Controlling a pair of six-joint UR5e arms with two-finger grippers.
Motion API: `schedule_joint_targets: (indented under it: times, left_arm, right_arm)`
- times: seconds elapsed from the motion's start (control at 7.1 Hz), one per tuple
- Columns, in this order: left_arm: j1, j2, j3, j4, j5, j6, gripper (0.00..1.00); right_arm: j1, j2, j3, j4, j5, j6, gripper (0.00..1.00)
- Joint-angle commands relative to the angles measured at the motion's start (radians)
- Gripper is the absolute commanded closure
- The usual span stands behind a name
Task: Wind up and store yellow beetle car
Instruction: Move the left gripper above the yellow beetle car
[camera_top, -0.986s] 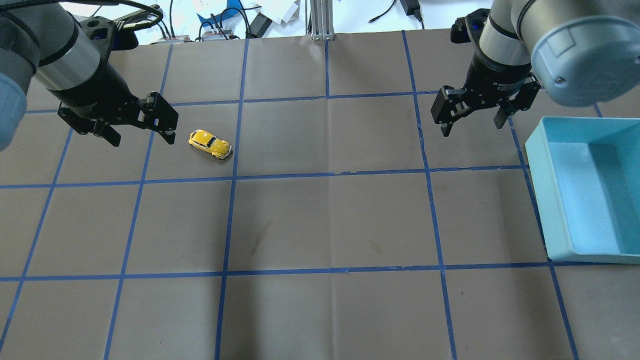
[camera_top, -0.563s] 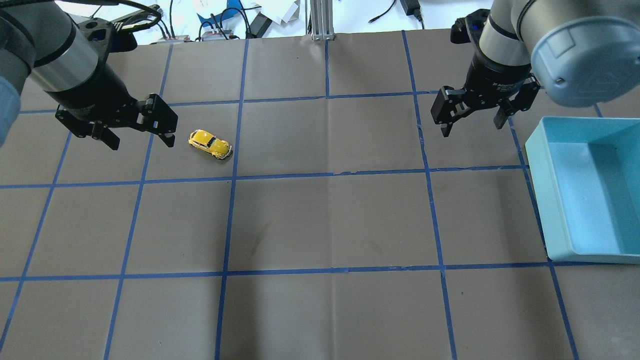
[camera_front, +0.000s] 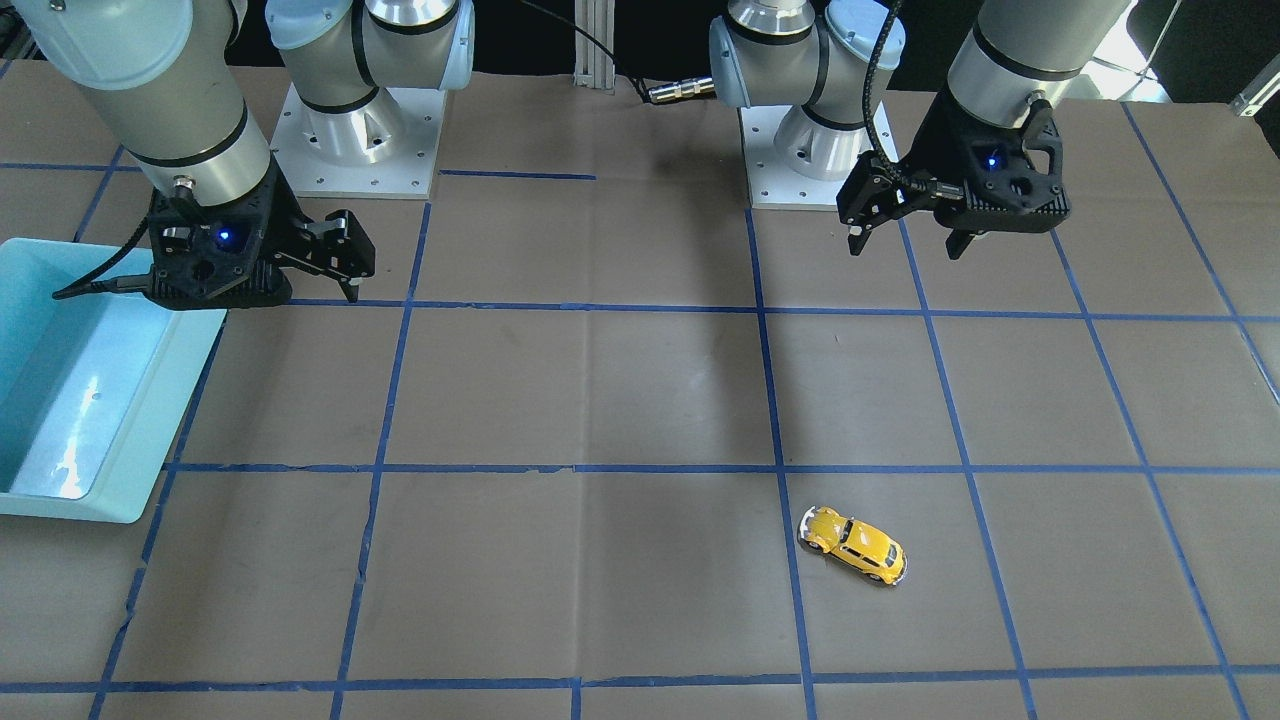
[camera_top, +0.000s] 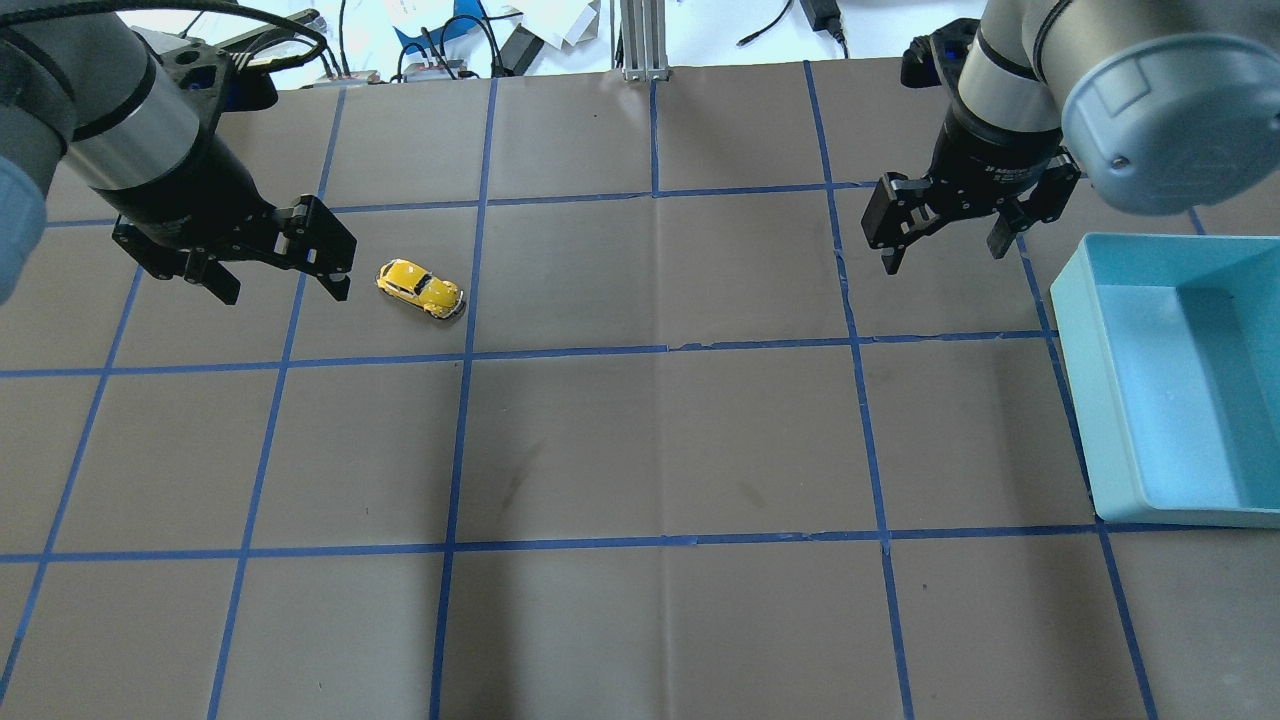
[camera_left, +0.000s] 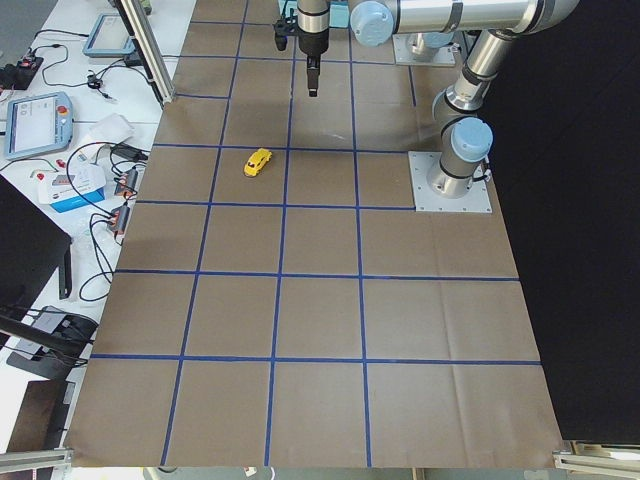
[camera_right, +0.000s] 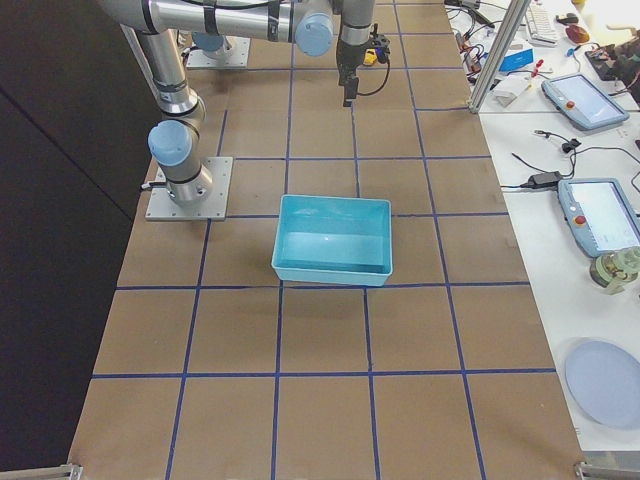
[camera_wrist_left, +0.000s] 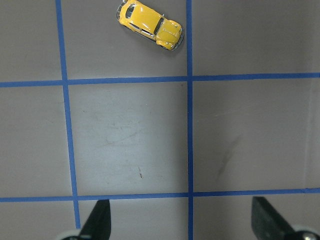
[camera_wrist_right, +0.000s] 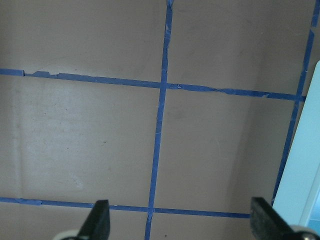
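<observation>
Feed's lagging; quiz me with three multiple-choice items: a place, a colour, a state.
1. Where is the yellow beetle car? A) on the table, nearer the left gripper B) in the bin C) in the right gripper
2. The bin is A) red B) light blue C) green
3. The two grippers are A) both shut B) both open C) left shut on the car
Answers: 1 A: it sits on the table, untouched. 2 B: light blue walls. 3 B: jaws spread, nothing between.

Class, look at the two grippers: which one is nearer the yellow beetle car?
The left gripper, open high above the table on the same side as the yellow beetle car; the right gripper hangs open far across the table, near the blue bin.
</observation>
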Motion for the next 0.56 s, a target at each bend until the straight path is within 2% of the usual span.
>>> schedule_joint_targets:
  times: [0.0,0.28,0.42]
  left_arm:
    - [0.0,-0.021,0.012,0.041,0.002,0.009,0.0]
    - [0.002,-0.045,0.026,0.095,0.008,0.106,0.0]
    - [0.005,-0.045,0.032,0.098,0.006,0.222,0.0]
  right_arm:
    - [0.0,0.0,0.0,0.0,0.0,0.001,0.0]
    - [0.0,0.0,0.0,-0.003,0.003,0.001,0.0]
    - [0.0,0.0,0.0,-0.017,0.021,0.001,0.0]
